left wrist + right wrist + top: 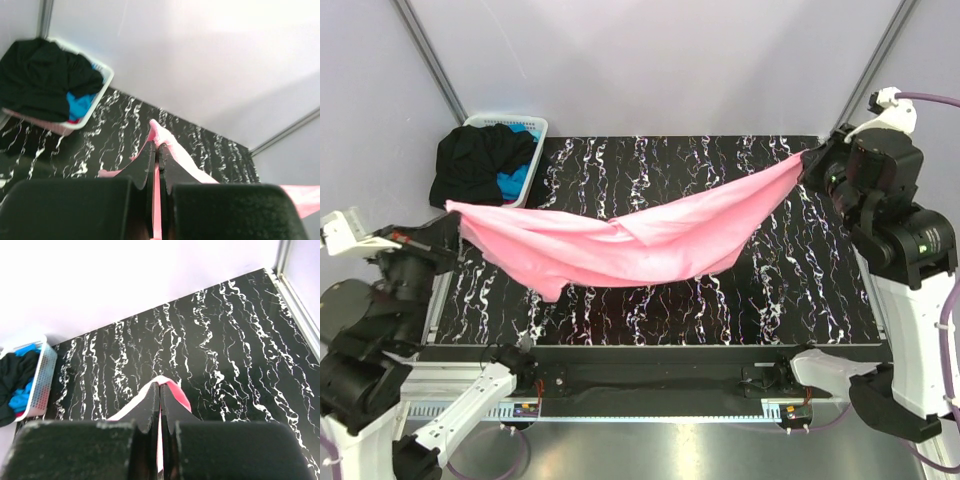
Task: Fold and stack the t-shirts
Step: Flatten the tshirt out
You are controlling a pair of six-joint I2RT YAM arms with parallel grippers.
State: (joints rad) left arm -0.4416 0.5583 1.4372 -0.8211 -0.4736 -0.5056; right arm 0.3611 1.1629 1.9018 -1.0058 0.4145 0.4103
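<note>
The pink t-shirt [620,245] hung stretched above the desk [800,290], with its long axis running from about 9 o'clock to 2 o'clock in the top view. The left gripper [448,210] was clamped narrow on the 9 o'clock end and the right gripper [808,163] on the 2 o'clock end. Each wrist view showed pink cloth pinched between closed fingers. The middle sagged toward 6 o'clock, and whether its low hem touched the desk could not be told. Each arm was nearest its own end, so laying the shirt flat probably called for lowering both together. The black t-shirt [475,165] and blue t-shirt [515,180] lay in the basket [535,128] at 10 o'clock.
</note>
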